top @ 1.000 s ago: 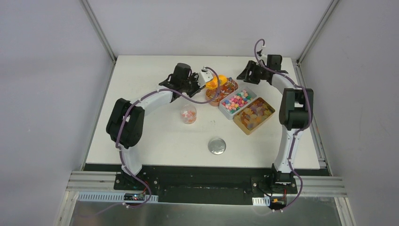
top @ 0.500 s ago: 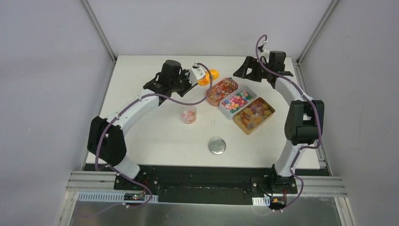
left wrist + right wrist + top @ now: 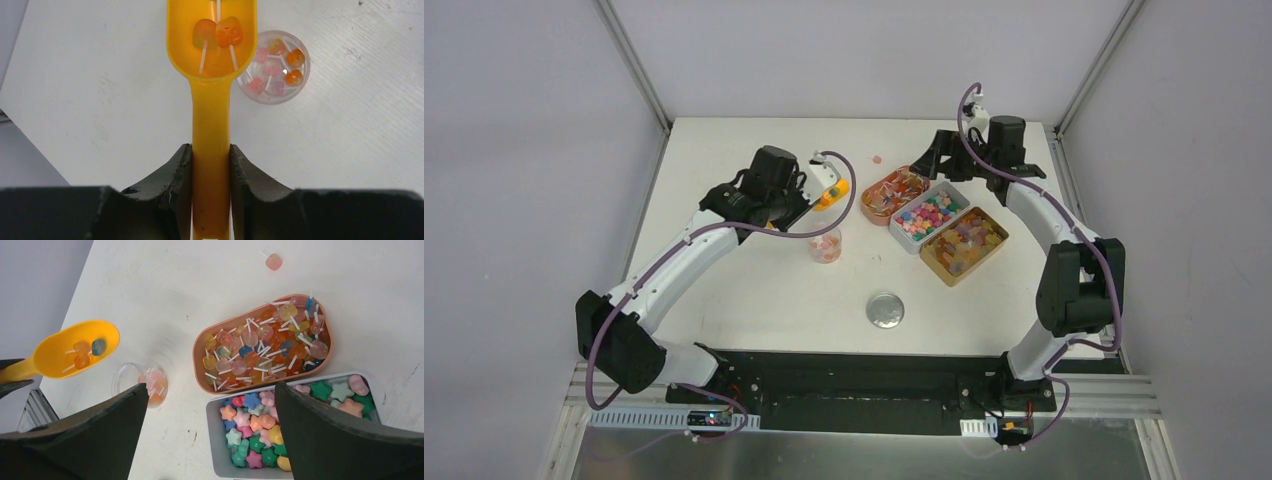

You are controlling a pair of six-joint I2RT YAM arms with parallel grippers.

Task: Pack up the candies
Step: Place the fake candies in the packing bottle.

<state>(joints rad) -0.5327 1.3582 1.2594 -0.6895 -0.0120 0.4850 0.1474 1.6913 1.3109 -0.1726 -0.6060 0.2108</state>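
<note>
My left gripper [image 3: 211, 150] pinches the scoop [image 3: 214, 67]; its wrist view, unlike the overhead, shows two amber, white-sticked candies [image 3: 229, 31] aboard. Meanwhile my right gripper [image 3: 210, 386] gapes wide.

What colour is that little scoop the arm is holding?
The scoop is bright orange-yellow, clearest in the left wrist view.

We find bare table [image 3: 744, 290] open across the near left. The cup [image 3: 825, 245] stands mid-table with the scoop [image 3: 828, 196] hanging just beside it, the round lid [image 3: 885, 310] nearer us. Three boxes [image 3: 902, 239] crowd the right rear, touching; a stray candy [image 3: 876, 158] lies behind them.
</note>
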